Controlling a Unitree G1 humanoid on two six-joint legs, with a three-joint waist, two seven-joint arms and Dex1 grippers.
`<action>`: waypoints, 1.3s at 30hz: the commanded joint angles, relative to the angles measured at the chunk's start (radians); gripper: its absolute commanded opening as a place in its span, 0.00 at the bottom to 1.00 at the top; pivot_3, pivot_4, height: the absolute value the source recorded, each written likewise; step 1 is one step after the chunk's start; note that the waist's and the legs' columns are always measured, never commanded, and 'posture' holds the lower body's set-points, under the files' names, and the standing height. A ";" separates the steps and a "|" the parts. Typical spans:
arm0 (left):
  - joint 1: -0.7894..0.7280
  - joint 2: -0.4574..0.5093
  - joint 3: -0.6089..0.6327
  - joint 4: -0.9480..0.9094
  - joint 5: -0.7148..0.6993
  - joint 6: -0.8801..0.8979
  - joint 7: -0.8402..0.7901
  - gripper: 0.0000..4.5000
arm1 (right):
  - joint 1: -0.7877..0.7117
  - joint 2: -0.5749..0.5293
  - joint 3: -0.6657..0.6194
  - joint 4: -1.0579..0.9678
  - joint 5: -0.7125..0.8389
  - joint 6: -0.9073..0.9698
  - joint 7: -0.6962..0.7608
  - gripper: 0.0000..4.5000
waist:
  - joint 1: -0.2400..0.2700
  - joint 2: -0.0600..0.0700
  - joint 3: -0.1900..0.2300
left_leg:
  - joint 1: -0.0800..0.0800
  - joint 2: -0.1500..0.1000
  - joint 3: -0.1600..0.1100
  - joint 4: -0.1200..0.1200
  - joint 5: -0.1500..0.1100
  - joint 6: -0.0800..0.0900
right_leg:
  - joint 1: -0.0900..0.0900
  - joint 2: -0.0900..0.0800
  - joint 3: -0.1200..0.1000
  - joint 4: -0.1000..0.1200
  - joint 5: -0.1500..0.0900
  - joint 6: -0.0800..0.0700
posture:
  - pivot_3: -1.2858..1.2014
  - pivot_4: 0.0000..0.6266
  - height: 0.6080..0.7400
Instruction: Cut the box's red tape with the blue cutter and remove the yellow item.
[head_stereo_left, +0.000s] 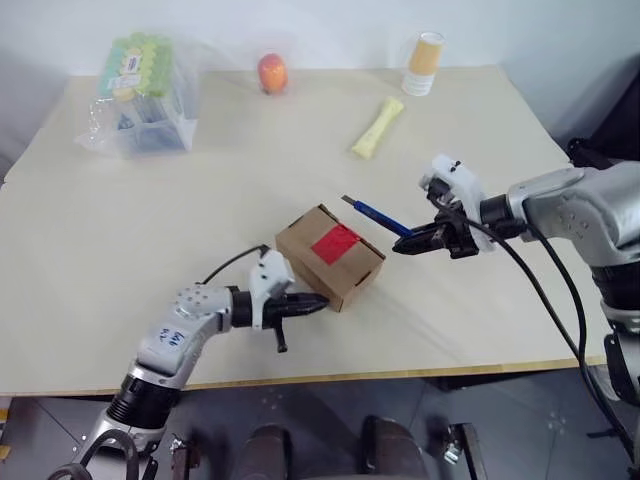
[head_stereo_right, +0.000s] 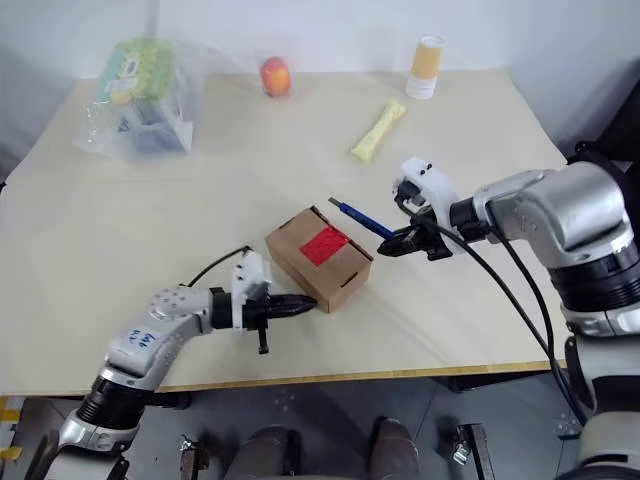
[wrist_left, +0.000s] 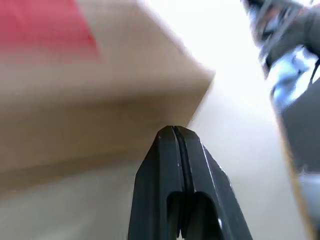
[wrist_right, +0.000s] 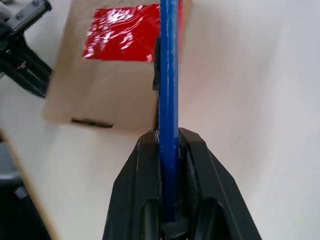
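While my left gripper, jaws together, moves beside the box, my right clamps the cutter above the tape.

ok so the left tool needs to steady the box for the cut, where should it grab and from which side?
Judging by the pose: the box lies flat, its red tape facing up, and the right tool brings the blue cutter in from the far right. So open the shut left tool and pinch the near corner's side walls, coming in level from the robot's side, below the tape.
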 joint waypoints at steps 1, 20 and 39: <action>-0.086 0.086 0.113 -0.070 0.005 -0.191 -0.072 0.18 | -0.048 0.000 -0.086 0.055 0.155 0.103 -0.033 0.04 | -0.001 0.000 0.000 | 0.000 0.000 0.000 0.000 0.000 0.000 | 0.000 0.000 0.000 0.001 0.000 0.000 | 0.52 0.24 1.00; -0.439 0.004 -0.123 0.415 0.305 -0.978 -0.211 0.91 | -0.015 -0.012 -0.022 0.109 0.870 0.103 -0.598 0.04 | -0.004 -0.001 0.000 | 0.000 -0.001 0.000 -0.001 0.000 0.000 | 0.001 -0.001 -0.003 -0.001 0.000 0.000 | 0.52 0.24 1.00; -0.406 -0.002 -0.114 0.373 0.286 -0.861 -0.211 0.13 | 0.053 -0.029 -0.019 0.050 1.104 -0.027 -0.865 0.21 | 0.001 -0.001 0.000 | 0.000 -0.001 -0.001 0.000 -0.001 0.001 | 0.001 -0.001 -0.003 -0.001 0.000 0.000 | 0.52 0.24 1.00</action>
